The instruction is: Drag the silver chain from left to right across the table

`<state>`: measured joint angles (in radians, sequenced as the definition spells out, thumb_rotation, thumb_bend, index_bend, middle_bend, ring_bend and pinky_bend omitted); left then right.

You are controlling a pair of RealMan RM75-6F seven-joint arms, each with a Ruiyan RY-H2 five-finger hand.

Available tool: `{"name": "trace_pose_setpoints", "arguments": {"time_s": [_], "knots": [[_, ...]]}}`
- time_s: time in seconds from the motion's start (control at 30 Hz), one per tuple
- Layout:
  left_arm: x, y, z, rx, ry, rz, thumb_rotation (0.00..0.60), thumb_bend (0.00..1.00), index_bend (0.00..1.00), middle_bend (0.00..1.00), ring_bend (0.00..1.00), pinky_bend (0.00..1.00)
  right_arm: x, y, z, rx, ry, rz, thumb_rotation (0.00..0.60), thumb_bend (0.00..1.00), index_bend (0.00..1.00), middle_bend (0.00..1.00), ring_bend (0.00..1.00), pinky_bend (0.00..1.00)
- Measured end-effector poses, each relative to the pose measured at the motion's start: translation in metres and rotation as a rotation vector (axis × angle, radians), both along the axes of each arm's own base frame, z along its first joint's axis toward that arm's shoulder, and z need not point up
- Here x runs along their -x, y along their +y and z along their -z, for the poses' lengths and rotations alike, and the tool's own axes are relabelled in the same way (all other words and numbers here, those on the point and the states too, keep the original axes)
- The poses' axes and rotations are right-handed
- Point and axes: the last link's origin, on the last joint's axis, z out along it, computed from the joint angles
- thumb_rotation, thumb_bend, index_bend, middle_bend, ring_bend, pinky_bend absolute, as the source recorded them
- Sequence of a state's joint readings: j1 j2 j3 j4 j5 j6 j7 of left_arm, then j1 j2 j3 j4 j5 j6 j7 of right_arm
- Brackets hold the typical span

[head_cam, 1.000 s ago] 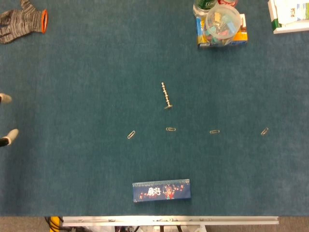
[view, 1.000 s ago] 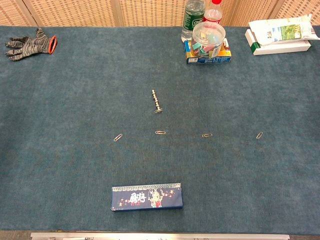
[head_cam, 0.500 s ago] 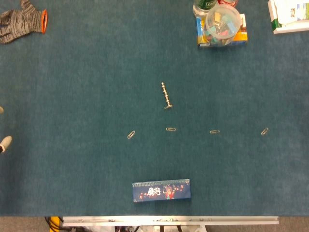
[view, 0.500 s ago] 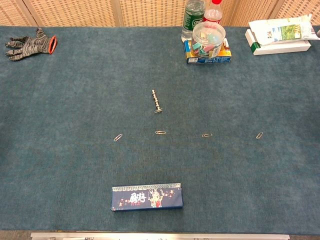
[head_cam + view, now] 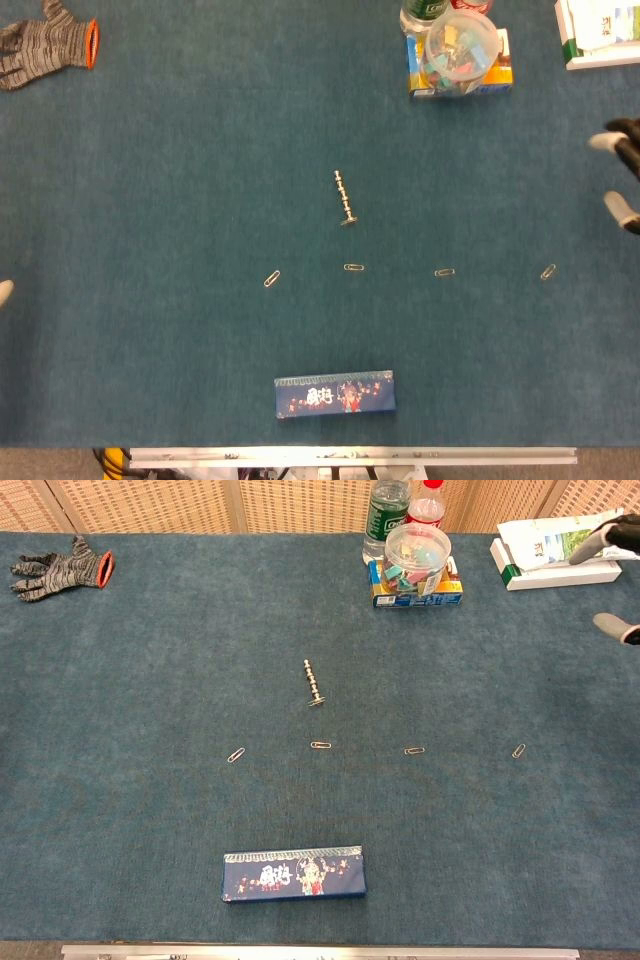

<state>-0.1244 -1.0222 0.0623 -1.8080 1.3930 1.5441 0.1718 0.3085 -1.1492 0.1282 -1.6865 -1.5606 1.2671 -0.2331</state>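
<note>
Chain (image 5: 344, 198), silver, lies short and nearly straight at mid-surface (image 5: 180, 330), untouched. Right hand (image 5: 622, 175) enters at 3 o'clock, well apart from it (only spread fingertips show, holding nothing). Left hand (image 5: 4, 292) shows one fingertip at 9 o'clock; its state cannot be told.

My two views of the table (image 5: 150, 380)

My head looks straight down from high; my chest looks forward and down. Both share the box (image 5: 334, 393) (image 5: 294, 874).
</note>
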Motion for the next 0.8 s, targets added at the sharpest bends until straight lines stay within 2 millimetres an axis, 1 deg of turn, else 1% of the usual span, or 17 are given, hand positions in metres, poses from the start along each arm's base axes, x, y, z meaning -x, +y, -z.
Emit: {"name": "trace_pose_setpoints", "arguments": {"time_s": [0.1, 0.2, 0.33, 0.43, 0.47, 0.7, 0.8], "knots": [[0.002, -0.001, -0.004, -0.006, -0.015, -0.007, 0.600, 0.12, 0.38, 0.16, 0.04, 0.01, -0.010, -0.011, 0.006, -0.039, 0.035, -0.031, 0.600, 0.31, 0.36, 0.28, 0.24, 0.45], [0.005, -0.001, -0.008, -0.016, -0.021, -0.014, 0.600, 0.12, 0.39, 0.16, 0.04, 0.01, -0.022, -0.023, 0.013, -0.085, 0.061, -0.070, 0.600, 0.41, 0.36, 0.28, 0.23, 0.45], [0.007, -0.002, -0.011, -0.018, -0.035, -0.021, 0.600, 0.12, 0.39, 0.16, 0.04, 0.01, -0.040, -0.040, 0.024, -0.128, 0.096, -0.146, 0.600, 0.51, 0.36, 0.28, 0.22, 0.45], [0.009, -0.003, -0.014, -0.016, -0.032, -0.026, 0.600, 0.12, 0.39, 0.16, 0.04, 0.01, -0.052, -0.049, 0.033, -0.149, 0.115, -0.203, 0.600, 0.62, 0.36, 0.28, 0.22, 0.44], [0.009, -0.003, -0.014, -0.017, -0.032, -0.028, 0.600, 0.12, 0.39, 0.16, 0.04, 0.01, -0.055, -0.052, 0.036, -0.155, 0.122, -0.217, 0.600, 0.66, 0.36, 0.27, 0.22, 0.43], [0.015, -0.004, -0.021, -0.052, -0.029, -0.063, 0.600, 0.12, 0.39, 0.16, 0.04, 0.01, -0.072, -0.068, 0.054, -0.215, 0.207, -0.287, 0.600, 0.83, 0.36, 0.24, 0.18, 0.34], [0.017, -0.003, -0.023, -0.062, -0.029, -0.077, 0.600, 0.12, 0.39, 0.16, 0.04, 0.01, -0.079, -0.074, 0.062, -0.246, 0.244, -0.306, 0.600, 0.96, 0.36, 0.22, 0.16, 0.30]]}}
